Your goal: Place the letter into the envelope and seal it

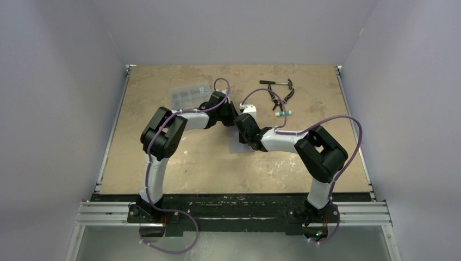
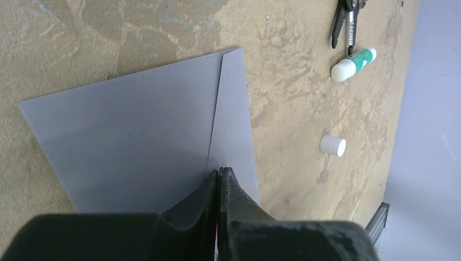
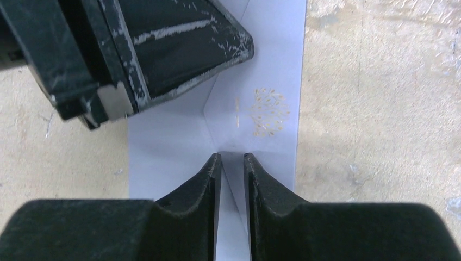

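Observation:
The grey-lavender envelope (image 2: 136, 136) lies flat on the table with its flap folded down. It also shows in the right wrist view (image 3: 179, 141), with a patch of yellowish smears (image 3: 269, 112) on the flap, and in the top view (image 1: 235, 145), mostly under the arms. My left gripper (image 2: 219, 172) is shut with nothing visible in it, its tips low over the flap's edge. My right gripper (image 3: 232, 157) has a narrow gap between its fingers and sits over the flap's point, holding nothing. The left gripper's fingers (image 3: 179, 43) reach in beside it. The letter is not visible in any view.
A glue stick (image 2: 353, 63) and its white cap (image 2: 332, 145) lie right of the envelope, pliers (image 2: 345, 22) beyond. In the top view, a clear compartment box (image 1: 189, 93) is at back left, a hammer (image 1: 277, 82) and pliers (image 1: 280, 99) at back right.

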Available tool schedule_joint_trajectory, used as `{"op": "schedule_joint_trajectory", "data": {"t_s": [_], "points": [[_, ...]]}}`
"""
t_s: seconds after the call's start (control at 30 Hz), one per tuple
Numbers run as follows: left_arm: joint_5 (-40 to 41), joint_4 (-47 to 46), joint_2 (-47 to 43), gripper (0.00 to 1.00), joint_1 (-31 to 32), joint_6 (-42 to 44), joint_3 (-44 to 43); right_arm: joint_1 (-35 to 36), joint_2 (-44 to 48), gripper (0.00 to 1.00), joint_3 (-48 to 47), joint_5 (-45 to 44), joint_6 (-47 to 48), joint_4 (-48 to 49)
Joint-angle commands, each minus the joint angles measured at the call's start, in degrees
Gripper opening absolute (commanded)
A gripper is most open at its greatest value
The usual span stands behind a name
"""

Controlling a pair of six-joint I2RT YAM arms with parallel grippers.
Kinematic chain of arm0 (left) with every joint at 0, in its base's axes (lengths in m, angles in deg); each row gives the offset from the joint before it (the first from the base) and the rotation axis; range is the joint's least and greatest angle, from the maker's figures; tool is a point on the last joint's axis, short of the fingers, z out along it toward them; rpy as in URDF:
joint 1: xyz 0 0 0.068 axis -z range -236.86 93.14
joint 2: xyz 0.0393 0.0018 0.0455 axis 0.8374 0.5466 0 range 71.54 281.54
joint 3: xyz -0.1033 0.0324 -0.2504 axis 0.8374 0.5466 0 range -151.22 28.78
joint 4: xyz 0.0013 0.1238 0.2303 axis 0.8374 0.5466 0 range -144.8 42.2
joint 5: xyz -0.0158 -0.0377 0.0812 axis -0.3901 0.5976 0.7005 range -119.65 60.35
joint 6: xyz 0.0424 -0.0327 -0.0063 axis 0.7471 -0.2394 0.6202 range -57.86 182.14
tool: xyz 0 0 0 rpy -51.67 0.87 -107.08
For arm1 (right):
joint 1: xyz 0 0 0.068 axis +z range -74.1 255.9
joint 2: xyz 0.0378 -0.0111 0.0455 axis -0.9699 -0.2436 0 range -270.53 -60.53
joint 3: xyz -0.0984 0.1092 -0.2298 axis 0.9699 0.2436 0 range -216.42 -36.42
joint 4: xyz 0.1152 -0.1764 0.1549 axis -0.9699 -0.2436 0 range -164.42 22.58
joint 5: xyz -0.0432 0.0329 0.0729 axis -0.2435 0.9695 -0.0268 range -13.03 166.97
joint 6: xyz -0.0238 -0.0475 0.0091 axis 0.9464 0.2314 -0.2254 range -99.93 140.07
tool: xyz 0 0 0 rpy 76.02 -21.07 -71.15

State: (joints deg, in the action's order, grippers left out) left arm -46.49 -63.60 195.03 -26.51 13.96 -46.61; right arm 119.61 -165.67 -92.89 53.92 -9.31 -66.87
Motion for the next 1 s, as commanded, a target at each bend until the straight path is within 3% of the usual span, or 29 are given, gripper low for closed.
{"op": "schedule_joint_trajectory", "data": {"t_s": [0.0, 0.4, 0.63, 0.73, 0.9, 0.97], "points": [[8.4, 7.3, 4.1, 0.0, -1.2, 4.3, 1.0, 2.3, -2.6, 0.23, 7.1, 7.7, -3.3, -19.4], [6.5, 7.2, 4.6, 0.0, -1.3, 5.6, 0.9, 2.3, 6.7, 0.1, 5.5, 8.5, -7.3, -23.2], [5.3, 7.4, 5.1, 0.0, -1.3, 6.2, 0.8, 0.6, 1.0, 0.01, -2.9, 4.8, -4.9, -20.1], [4.8, 7.5, 5.1, 0.0, -1.3, 6.5, 1.0, 0.4, 1.7, 0.03, -5.5, 2.2, -5.2, -19.9], [4.3, 7.4, 4.8, 0.0, -1.4, 6.8, 1.2, 0.0, 6.2, 0.19, -7.0, -0.9, -6.2, -19.4], [4.1, 7.4, 4.7, 0.0, -1.3, 6.9, 1.3, -0.5, 7.7, 0.21, -6.5, -1.5, -6.5, -18.2]]}}
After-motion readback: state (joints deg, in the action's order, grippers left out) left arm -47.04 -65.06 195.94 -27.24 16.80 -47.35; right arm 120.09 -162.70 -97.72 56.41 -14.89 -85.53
